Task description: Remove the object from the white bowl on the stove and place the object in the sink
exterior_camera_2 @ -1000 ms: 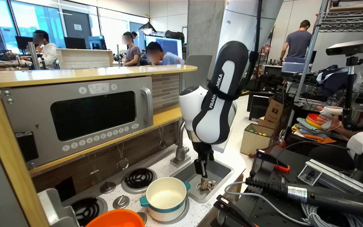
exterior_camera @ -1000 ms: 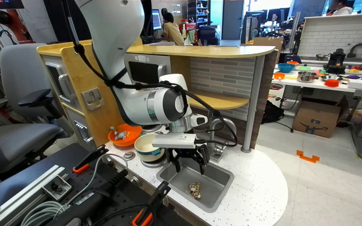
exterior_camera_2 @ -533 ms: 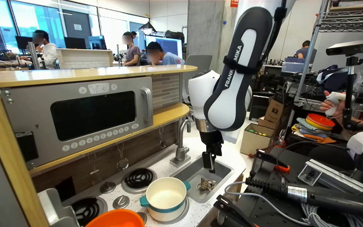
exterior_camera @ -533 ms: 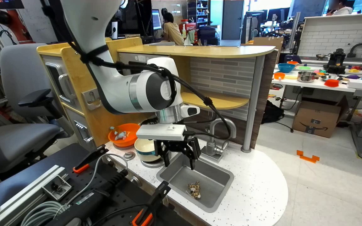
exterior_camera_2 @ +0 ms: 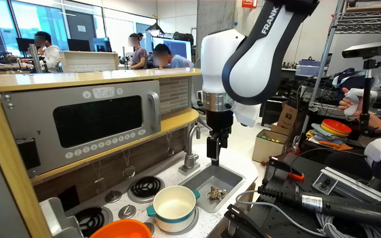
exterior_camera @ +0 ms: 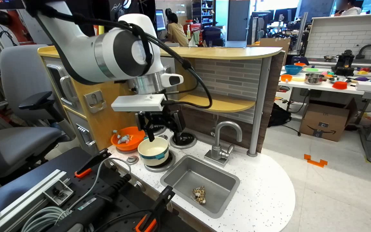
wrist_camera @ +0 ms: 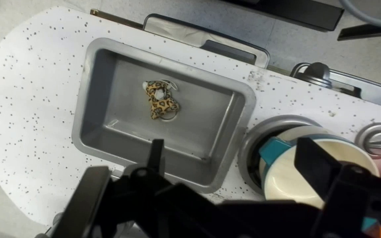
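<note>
Currently the object (wrist_camera: 161, 104) lies on the floor of the sink (wrist_camera: 170, 64), a little toward 12 of its middle in your wrist view (12 = top of any view). Long axis there: 11 to 5 o'clock, pale tip pointing to 11. Which end is the head, you cannot tell.

Your gripper (exterior_camera: 164, 140) hangs above the counter (exterior_camera: 262, 190), at 11 o'clock from the object in an exterior view, well apart from it. Jaws spread, a wide gap between the tips.

White bowl (exterior_camera_2: 174, 205): upright on a burner (wrist_camera: 284, 119) of the stove (exterior_camera_2: 141, 207), at 4 o'clock from the object in your wrist view. Orange bowl (exterior_camera: 136, 141) near it, at 10 o'clock in an exterior view, a small grey item (exterior_camera: 123, 139) inside. Faucet (exterior_camera: 217, 135) there at 1 o'clock from the object.

Room: from the sink in that view you have an office chair (exterior_camera: 27, 74) at 10 o'clock, a cardboard box (exterior_camera: 322, 122) at 2.

Materials: object tan with dark leopard spots, soft-looking, irregular in outline. Sink grey metal, rectangular, corners rounded. White bowl round, cream, with teal band and handles. Counter white with dark specks, curving off at 9 o'clock of the sink in your wrist view. Burner rimmed in silver.
</note>
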### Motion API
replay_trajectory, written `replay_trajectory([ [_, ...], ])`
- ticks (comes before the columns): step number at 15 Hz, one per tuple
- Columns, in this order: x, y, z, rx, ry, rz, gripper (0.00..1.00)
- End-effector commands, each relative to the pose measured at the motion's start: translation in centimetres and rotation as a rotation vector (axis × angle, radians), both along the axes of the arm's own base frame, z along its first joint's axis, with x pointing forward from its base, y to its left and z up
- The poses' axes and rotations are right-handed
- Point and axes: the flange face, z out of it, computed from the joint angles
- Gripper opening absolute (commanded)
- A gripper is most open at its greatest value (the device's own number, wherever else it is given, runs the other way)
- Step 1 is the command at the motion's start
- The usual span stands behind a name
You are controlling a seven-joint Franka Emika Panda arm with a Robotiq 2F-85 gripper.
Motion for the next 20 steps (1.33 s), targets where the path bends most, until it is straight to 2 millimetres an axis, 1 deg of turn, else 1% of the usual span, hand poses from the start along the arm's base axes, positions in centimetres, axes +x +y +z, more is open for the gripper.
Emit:
replay_trajectory([
  [1, -2.1, 2.1, 2.8, 0.031, 0.011, -0.062, 1.00],
  [5, -3.6, 3.3, 3.3, 0.070, 0.071, -0.187, 1.00],
  [8, -4.0, 3.9, 4.1, 0.108, 0.064, -0.250, 1.00],
  [12, -4.2, 4.6, 5.6, 0.125, 0.032, -0.275, 1.00],
  [14, -4.4, 4.9, 5.9, 0.120, 0.026, -0.263, 1.00],
  [16, -5.0, 5.0, 6.0, 0.105, 0.037, -0.243, 1.00],
  [17, -3.9, 4.8, 5.0, 0.115, 0.031, -0.245, 1.00],
  [20, -4.3, 4.9, 5.1, 0.112, 0.038, -0.242, 1.00],
])
